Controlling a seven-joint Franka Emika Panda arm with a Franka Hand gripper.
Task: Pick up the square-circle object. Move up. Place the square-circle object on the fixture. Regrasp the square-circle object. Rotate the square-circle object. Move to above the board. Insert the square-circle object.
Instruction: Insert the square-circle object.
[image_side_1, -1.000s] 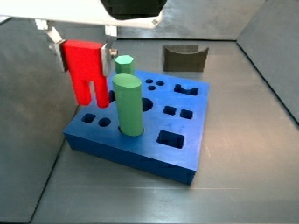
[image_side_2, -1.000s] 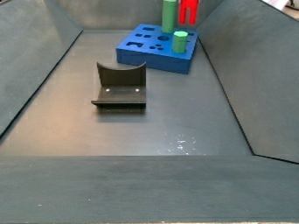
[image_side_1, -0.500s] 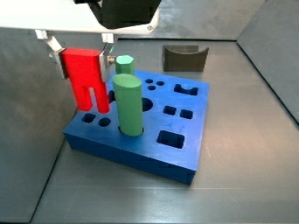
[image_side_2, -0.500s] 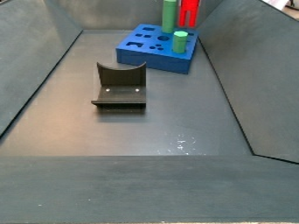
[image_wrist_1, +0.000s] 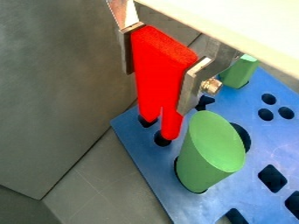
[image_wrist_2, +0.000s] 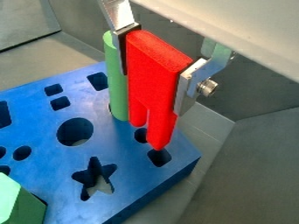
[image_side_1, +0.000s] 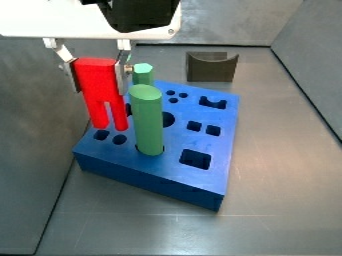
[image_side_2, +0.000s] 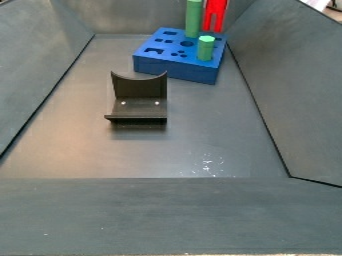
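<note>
Peg at the board, prongs at the holes.
Gripper sits over the board's corner, its plates clamped on the blocky upper end of the upright square-circle object. In both wrist views the two prongs hang just above the board's corner holes. A tall green cylinder stands in the board just beside the peg. The fixture is off the board, well apart.

The gripper is positioned above a corner of the board, the square-circle object held upright between its fingers, prongs just above the corner holes. A cylinder and a hexagonal prism are seated just beside it; the fixture is set well apart.
</note>
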